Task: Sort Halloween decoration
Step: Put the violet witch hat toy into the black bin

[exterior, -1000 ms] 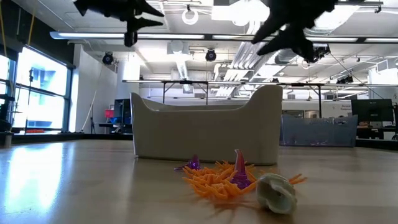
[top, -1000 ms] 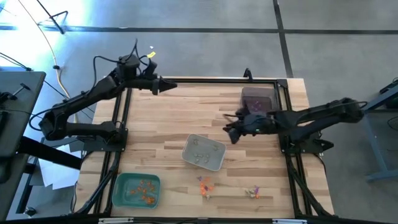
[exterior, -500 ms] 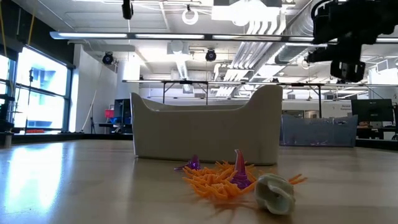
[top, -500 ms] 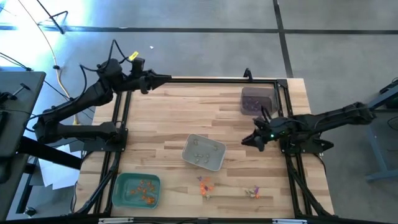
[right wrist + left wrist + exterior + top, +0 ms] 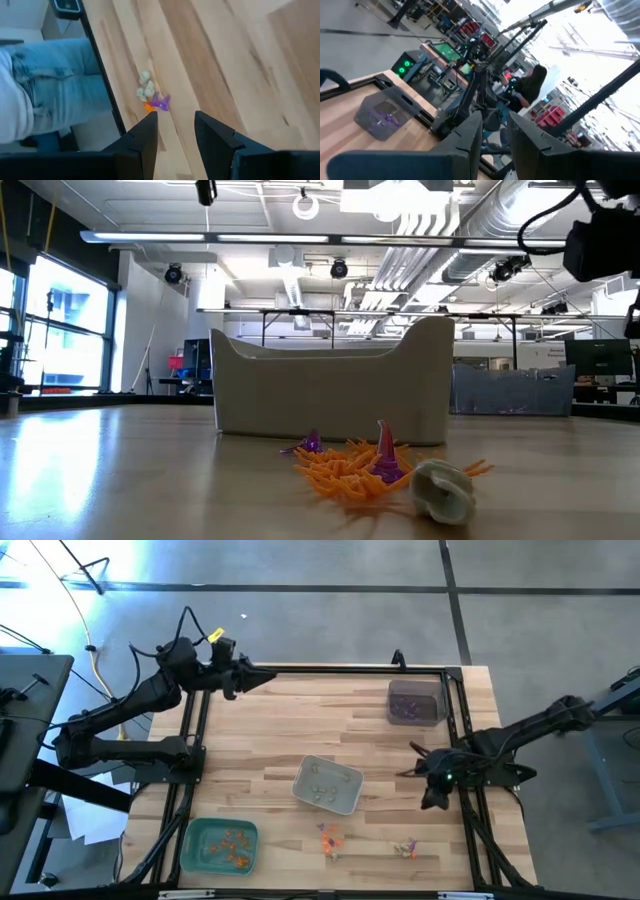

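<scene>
Right hand (image 5: 172, 131) empty, fingers narrowly parted, aimed at trinkets (image 5: 151, 95) near grey tray (image 5: 328, 784). Left hand (image 5: 494, 131) parked beyond tray, narrow gap, nothing held. Risk: tangled cluster, mixed colours lifted together, wrong tray.

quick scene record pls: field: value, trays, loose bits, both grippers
green tray: near left corner, orange trinkets inside
grey tray: table centre, pale trinkets inside
dark tray: far right, purple trinkets inside
loose pile: orange and purple, near edge
small cluster: pale and purple, right of pile
left gripper: far left corner, open, empty
right gripper: right edge, open, empty
</scene>
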`<act>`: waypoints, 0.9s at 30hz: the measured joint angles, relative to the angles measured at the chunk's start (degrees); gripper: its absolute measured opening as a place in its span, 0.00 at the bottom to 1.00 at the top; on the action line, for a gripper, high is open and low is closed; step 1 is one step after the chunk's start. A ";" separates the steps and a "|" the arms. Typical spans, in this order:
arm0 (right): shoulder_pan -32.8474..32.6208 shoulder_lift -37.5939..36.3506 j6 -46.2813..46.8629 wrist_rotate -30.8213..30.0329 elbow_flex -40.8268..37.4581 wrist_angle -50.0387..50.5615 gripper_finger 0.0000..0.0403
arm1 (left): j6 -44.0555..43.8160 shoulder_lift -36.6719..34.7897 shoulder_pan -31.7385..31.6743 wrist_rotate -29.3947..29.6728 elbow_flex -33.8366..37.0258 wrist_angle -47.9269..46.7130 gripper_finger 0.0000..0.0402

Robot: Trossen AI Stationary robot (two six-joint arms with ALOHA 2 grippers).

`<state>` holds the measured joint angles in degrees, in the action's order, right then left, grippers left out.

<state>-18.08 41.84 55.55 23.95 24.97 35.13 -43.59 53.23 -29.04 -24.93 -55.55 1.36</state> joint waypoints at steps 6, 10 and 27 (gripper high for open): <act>-6.57 5.75 -0.01 -2.36 0.00 -6.67 0.31 | 3.11 0.00 1.53 0.02 0.00 -0.20 0.19; -11.17 11.67 -0.08 -2.54 0.00 -12.83 0.31 | 3.82 0.00 2.24 0.02 0.00 -0.22 0.19; -19.48 31.79 -22.66 -9.05 0.02 -26.55 0.31 | 6.78 -0.02 2.89 0.02 0.00 -1.97 0.19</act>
<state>-37.56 73.63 32.89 14.90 24.99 8.59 -36.81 53.21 -26.15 -24.91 -55.55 -0.61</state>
